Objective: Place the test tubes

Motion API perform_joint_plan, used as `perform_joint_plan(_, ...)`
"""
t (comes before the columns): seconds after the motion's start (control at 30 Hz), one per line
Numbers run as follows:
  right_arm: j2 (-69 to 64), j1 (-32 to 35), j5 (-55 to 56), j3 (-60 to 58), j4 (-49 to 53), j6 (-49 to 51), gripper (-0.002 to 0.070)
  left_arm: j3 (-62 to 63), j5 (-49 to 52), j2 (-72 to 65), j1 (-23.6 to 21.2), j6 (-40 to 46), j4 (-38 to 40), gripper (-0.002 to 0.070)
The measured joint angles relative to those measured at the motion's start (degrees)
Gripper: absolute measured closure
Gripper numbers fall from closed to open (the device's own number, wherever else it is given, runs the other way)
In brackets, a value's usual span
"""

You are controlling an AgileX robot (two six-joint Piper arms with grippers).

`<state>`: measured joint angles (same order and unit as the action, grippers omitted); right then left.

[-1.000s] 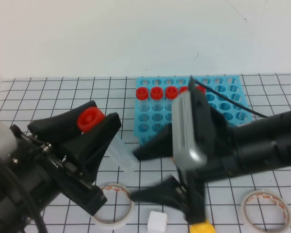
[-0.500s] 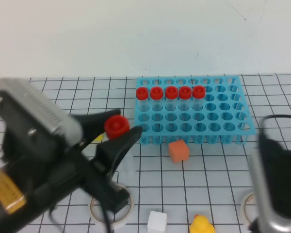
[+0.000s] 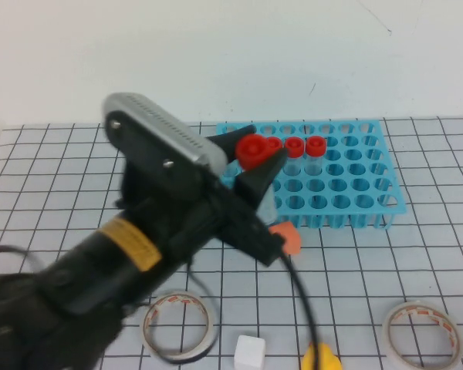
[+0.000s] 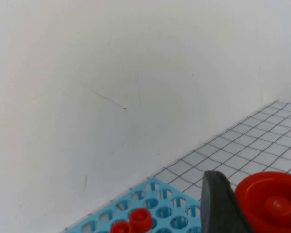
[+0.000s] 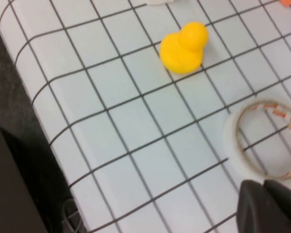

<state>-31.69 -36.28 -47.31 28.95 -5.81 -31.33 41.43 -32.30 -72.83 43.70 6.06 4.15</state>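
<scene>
The left arm (image 3: 123, 254) is being stretched from the near-left corner across the gridded desk (image 3: 54, 169) toward the middle. Beside it, near the front edge, a left roll (image 3: 177, 330) of tape is being left flat. Just to that roll's right, a white cube (image 3: 249, 352) is being shown.

The left end effector (image 3: 256, 156) is being held at the left end of the blue rack (image 3: 347, 181). Its fingers (image 3: 272, 173) are being kept a narrow way apart and pressed on a tube (image 3: 251, 149), whose red cap is being shown between them. The tube's glass is being partly hidden by the arm, so whether its foot is resting in a hole cannot be told. An orange cube (image 3: 291, 240) is being half covered by the arm, just in front of the rack.

Three racked tubes (image 3: 295, 146), it seems, are being carried upright in the back row, just right of the held one. The nearest of them is being partly masked by the held cap.

At the front edge a yellow duck (image 3: 318, 359) is being cut off by the frame. Farther right, a right roll (image 3: 418, 333) is being left flat.

The right end effector (image 5: 263, 194) is being shown only in its own wrist view. It is being held over the desk with its fingers closed together on nothing, the right roll close by its tips and the duck beyond.
</scene>
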Motion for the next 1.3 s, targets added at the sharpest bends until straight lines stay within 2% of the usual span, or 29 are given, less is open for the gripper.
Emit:
perform_joint_plan(0.1,5.28,0.0,0.5,-3.76,0.0,0.71,0.0668,2.19,-4.06,-5.42,0.0,-2.48,-2.27,0.0412)
perform_joint_plan(0.3,12.34,0.0,1.71,-4.74,0.0,1.52,0.0668,12.43,-4.08,-16.51,0.0,-5.25,-7.12,0.0412)
perform_joint_plan(0.57,13.13,0.0,1.71,-4.74,0.0,1.88,0.0673,25.82,-4.2,-29.48,-1.8,-7.68,-9.27,0.0412)
perform_joint_plan(0.8,13.13,0.0,1.71,-4.74,0.0,1.9,0.0674,35.91,-4.29,-40.24,-3.87,-11.46,-14.67,0.0412)
perform_joint_plan(1.1,13.13,0.0,1.71,-4.83,0.0,1.9,0.0675,46.42,-4.81,-51.26,-5.61,-12.53,-15.86,0.0412)
perform_joint_plan(1.3,13.13,0.0,1.71,-4.83,0.0,1.9,0.0675,48.9,-6.57,-55.17,-6.71,-12.51,-14.42,0.0412)
